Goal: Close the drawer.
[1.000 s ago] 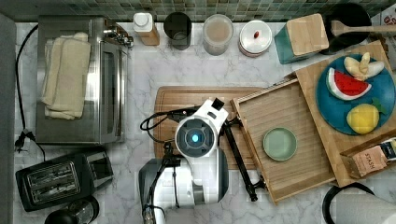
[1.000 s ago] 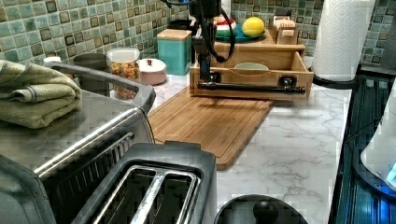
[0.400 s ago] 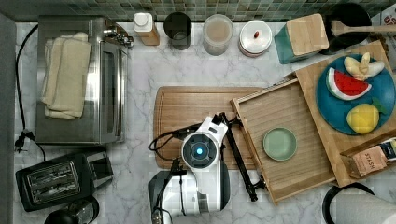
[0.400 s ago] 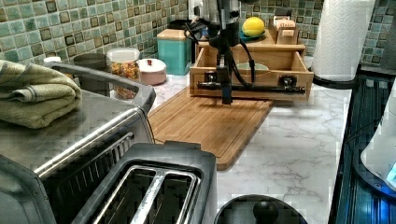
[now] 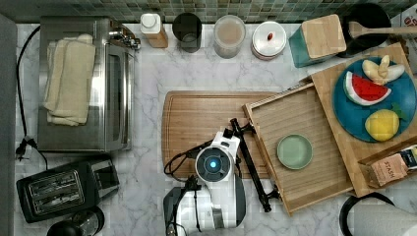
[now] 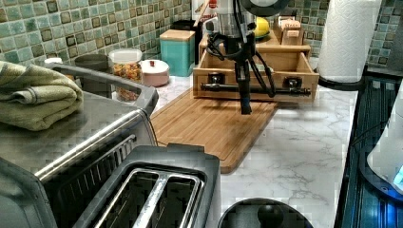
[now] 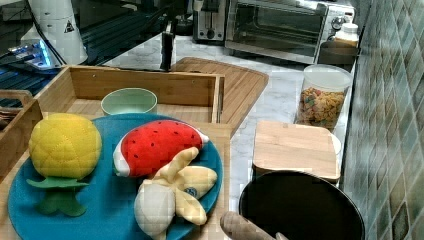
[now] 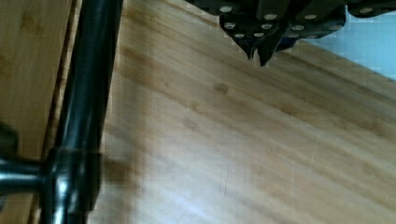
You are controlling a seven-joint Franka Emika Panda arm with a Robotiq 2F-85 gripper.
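Left view has the black gripper (image 6: 245, 105), fingers pressed together, hanging over the wooden cutting board (image 6: 209, 124) just before the pulled-out bamboo drawer's (image 6: 255, 75) black bar handle (image 6: 256, 89).

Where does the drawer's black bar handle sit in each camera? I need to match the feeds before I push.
Top view: black bar handle runs diagonally along the drawer's front, at the cutting board's right edge.
Left view: horizontal bar across the drawer front, behind the end effector.
Right view: hidden behind the drawer's front wall.
Wrist view: dark bar beside the board.
Shared landmark: the cutting board.
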